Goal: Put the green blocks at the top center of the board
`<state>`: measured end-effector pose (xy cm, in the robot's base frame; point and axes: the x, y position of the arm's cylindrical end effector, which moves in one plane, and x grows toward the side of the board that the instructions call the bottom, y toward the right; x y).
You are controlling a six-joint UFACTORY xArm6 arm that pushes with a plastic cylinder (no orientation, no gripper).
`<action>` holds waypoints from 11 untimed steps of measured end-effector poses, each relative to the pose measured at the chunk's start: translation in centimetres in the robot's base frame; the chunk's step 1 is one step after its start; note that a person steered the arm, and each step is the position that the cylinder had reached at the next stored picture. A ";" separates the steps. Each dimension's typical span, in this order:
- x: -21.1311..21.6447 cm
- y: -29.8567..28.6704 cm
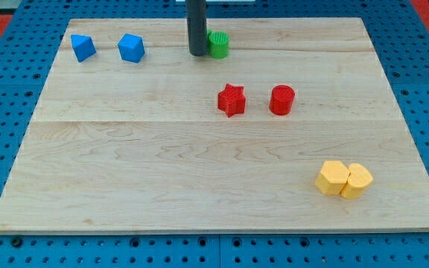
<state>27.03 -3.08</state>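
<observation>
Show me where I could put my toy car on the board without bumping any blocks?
The whole bottom left is bare, below the two blue blocks and left of the yellow pair. Top center is crowded: my tip sits beside the green block, with the red star and red cylinder below.

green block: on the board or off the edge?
On. The green block sits on the board near its top centre, my tip right at its left side.

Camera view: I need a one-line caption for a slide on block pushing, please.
My tip touches the left side of a green block at the board's top center.
</observation>
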 end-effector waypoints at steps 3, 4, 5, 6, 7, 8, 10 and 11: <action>3.9 2.6; 0.0 3.0; -2.5 3.1; -0.8 6.0; 0.3 9.2; 0.3 9.6; 0.4 6.3; 2.0 6.6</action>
<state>28.98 3.50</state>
